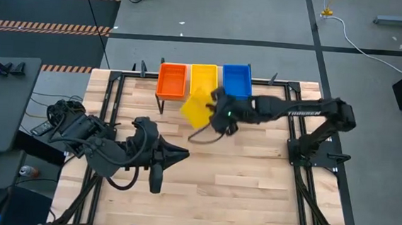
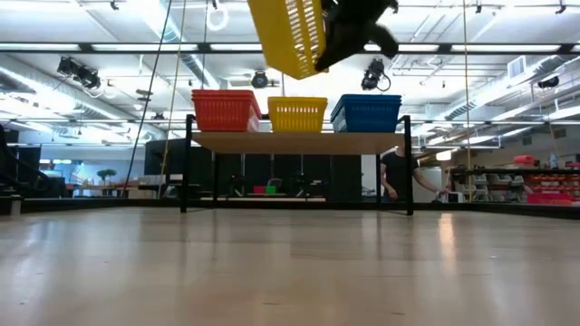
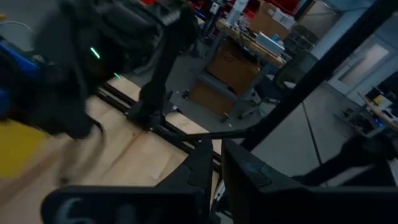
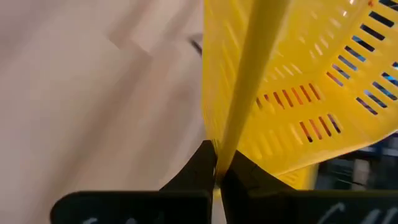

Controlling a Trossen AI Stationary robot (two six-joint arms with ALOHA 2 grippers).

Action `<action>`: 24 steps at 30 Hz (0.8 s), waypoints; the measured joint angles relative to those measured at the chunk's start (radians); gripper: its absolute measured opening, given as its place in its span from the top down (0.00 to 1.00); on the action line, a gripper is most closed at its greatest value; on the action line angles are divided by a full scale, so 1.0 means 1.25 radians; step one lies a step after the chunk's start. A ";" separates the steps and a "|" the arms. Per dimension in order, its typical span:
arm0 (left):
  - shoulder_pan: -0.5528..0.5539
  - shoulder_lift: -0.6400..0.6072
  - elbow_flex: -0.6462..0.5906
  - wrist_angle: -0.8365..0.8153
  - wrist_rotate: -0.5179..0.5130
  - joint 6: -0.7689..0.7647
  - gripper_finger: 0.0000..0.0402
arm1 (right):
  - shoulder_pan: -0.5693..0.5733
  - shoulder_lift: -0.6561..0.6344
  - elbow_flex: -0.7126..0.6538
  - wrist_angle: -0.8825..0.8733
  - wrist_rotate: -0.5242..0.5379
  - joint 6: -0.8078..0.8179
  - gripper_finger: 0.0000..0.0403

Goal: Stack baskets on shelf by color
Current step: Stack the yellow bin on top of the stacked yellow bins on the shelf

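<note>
An orange basket [image 1: 172, 81], a yellow basket [image 1: 203, 76] and a blue basket [image 1: 236, 79] stand side by side on the shelf [image 2: 299, 140] at the table's far edge. My right gripper [image 1: 214, 108] is shut on another yellow basket [image 1: 195, 108], which hangs in the air just in front of the shelf, higher than the baskets on it [image 2: 288, 36]. My left gripper [image 1: 182, 154] is shut on nothing. It hovers over the near left part of the table and points toward the right. My right gripper pinches the yellow basket's rim [image 4: 231, 146] between its two fingers, one on each side of the mesh wall. The fingers [image 4: 199, 163] slant down at it from the table's right side. The basket is lifted clear of table and shelf and is strongly tilted.
Black metal frame rails [image 1: 294, 144] run along the table's left, right and far sides. The bare wooden tabletop [image 1: 238, 193] spreads in front of the shelf. Beyond the table the low view shows a room with benches and a person [image 2: 396, 177] behind the shelf.
</note>
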 joint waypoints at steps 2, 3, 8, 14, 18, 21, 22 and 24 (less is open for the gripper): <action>0.005 0.000 0.000 0.000 0.026 0.003 0.90 | -0.036 -0.009 0.000 0.027 0.012 -0.070 0.96; 0.009 0.000 0.000 0.000 0.044 0.009 0.90 | -0.055 -0.012 0.000 0.044 0.021 -0.099 0.96; 0.028 0.000 0.000 0.001 0.102 0.023 0.90 | -0.134 -0.016 0.000 0.105 0.033 -0.255 0.96; 0.061 0.000 0.000 0.000 0.106 0.071 0.90 | -0.256 -0.006 0.000 0.114 -0.033 -0.396 0.96; 0.090 0.000 0.000 0.000 0.106 0.075 0.90 | -0.327 -0.007 0.000 0.123 -0.042 -0.478 0.96; 0.110 0.000 0.000 0.000 0.107 0.080 0.90 | -0.367 -0.007 0.000 0.123 -0.042 -0.567 0.96; 0.117 0.000 0.000 0.000 0.112 0.080 0.90 | -0.376 -0.007 0.000 0.123 -0.042 -0.599 0.96; 0.131 0.000 0.000 0.000 0.133 0.080 0.90 | -0.387 -0.007 0.000 0.131 -0.047 -0.654 0.96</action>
